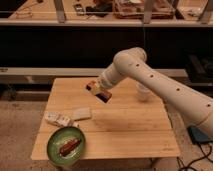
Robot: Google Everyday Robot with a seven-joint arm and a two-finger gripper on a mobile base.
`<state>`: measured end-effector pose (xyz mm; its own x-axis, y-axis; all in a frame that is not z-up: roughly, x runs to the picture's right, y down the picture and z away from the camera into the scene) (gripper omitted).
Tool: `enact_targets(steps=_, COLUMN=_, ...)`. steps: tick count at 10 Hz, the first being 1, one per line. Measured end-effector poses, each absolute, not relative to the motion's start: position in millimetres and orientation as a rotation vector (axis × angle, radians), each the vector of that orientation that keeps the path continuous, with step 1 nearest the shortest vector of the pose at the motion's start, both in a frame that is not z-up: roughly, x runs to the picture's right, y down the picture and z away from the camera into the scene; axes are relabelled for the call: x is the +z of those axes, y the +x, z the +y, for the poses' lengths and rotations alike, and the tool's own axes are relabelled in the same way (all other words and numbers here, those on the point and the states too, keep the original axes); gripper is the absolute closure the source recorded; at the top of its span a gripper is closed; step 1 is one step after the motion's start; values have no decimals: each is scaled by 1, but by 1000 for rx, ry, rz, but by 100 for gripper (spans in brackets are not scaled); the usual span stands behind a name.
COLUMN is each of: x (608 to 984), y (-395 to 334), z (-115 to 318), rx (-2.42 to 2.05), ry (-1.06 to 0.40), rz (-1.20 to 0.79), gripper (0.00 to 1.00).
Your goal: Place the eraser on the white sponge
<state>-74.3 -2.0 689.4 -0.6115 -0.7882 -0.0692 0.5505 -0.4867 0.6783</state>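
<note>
The eraser point(94, 87) is off the table, held in the air up and to the right of the white sponge point(82, 113), with its tan face turned up-left and a dark side below. It sits right in the gripper point(101, 93), whose fingers are pressed together on it at the lower left end of the white arm point(165, 87). Where the dark fingers end and the dark side of the block begins cannot be told. Block and gripper are tilted, running down to the right. The eraser is not touching the sponge, and bare wood shows between the two.

The white sponge lies flat on the wooden table point(130, 130), below and a little left of the held eraser. Just to the left of the sponge, almost touching its left end, lies a longer lumpy white packet point(58, 119) with dark marks. Below the sponge and slightly left, near the table's front edge, is a green plate point(52, 145) with a reddish-brown piece of food point(67, 146) on it. Well to the right of the sponge and farther back, a small white cup point(144, 93) stands upright, partly hidden by the arm. From the gripper, the arm rises to a rounded joint above and right of the sponge, then slopes down to the right edge of the view
</note>
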Motion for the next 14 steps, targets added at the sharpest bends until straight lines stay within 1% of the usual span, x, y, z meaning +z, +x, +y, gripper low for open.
enact_targets(steps=1, x=694, y=-98, z=1, rx=-2141, ry=534, rz=-817, gripper=95)
enact_targets(steps=3, x=713, y=-145, z=15, rx=-2188, ry=637, rz=-852, gripper=95)
enact_targets(steps=4, x=725, y=-155, z=24, rx=-2219, ry=656, rz=-849, gripper=95)
enact_targets(steps=7, x=762, y=-166, z=58, rx=-2311, ry=648, rz=-815, gripper=95)
enact_targets(steps=9, x=779, y=-173, z=83, rx=-2357, ry=623, rz=-815, gripper=95)
enact_targets(steps=14, x=806, y=-186, z=116, rx=-2416, ry=524, rz=-840, gripper=95)
